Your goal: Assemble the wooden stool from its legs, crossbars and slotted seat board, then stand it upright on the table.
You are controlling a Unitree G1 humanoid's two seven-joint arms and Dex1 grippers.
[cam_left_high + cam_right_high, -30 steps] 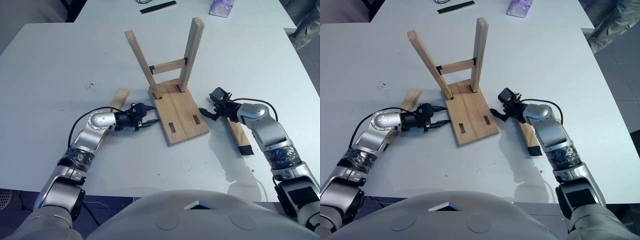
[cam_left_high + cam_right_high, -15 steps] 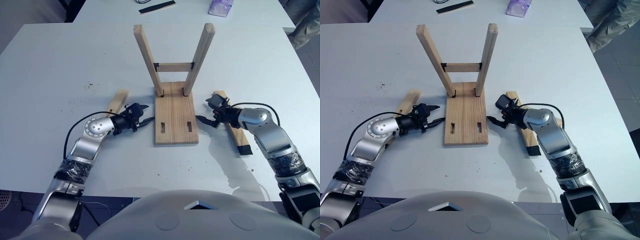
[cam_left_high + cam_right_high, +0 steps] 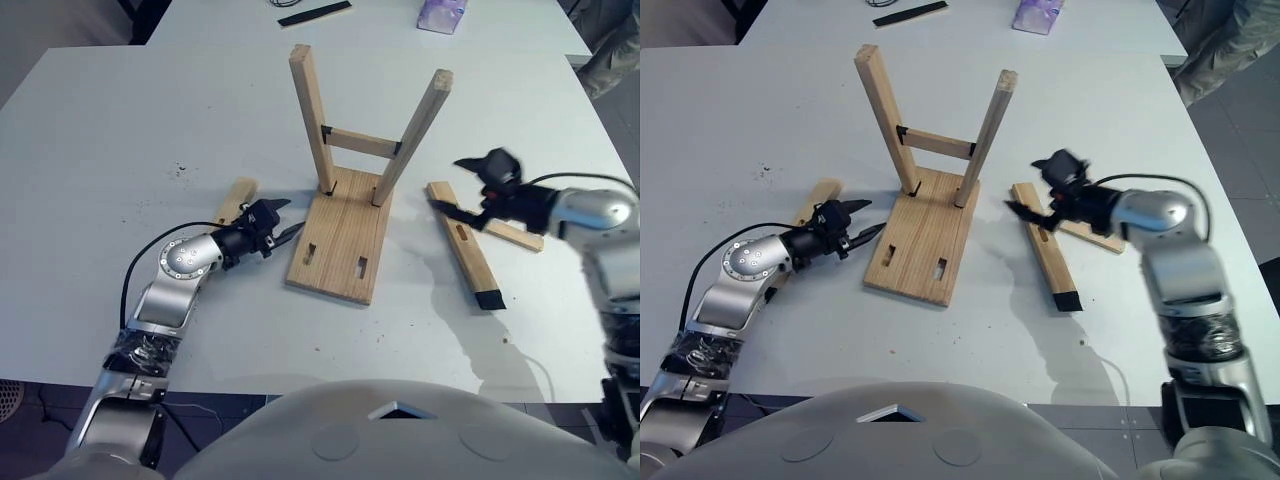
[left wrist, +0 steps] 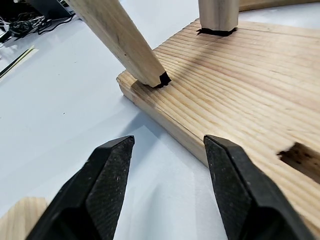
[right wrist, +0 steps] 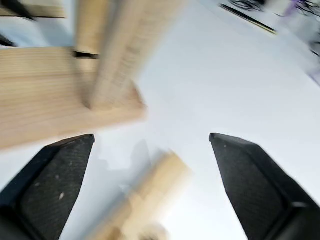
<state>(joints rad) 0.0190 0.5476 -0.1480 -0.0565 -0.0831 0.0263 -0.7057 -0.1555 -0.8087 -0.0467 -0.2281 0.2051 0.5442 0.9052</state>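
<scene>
The slotted seat board [image 3: 322,262] lies flat mid-table. Two legs [image 3: 312,110] [image 3: 410,135] stand in its far slots, joined by a crossbar [image 3: 362,144]; the two near slots are empty. My left gripper [image 3: 286,220] is open just left of the board; in the left wrist view the left gripper [image 4: 169,142] has the board's edge [image 4: 165,117] ahead of its fingers. My right gripper [image 3: 457,188] is open, raised over a loose leg [image 3: 468,250] right of the board. In the right wrist view the right gripper [image 5: 150,137] looks towards the board [image 5: 50,110].
A second loose piece [image 3: 515,235] lies under my right forearm, and a third [image 3: 236,200] behind my left gripper. At the table's far edge sit a black strip [image 3: 315,13] and a purple packet [image 3: 443,14]. The near table is bare white.
The board with its legs has turned, its near end swinging left. My right gripper has pulled away from the board, rightward and upward over the loose leg. My left gripper stays open by the left edge.
</scene>
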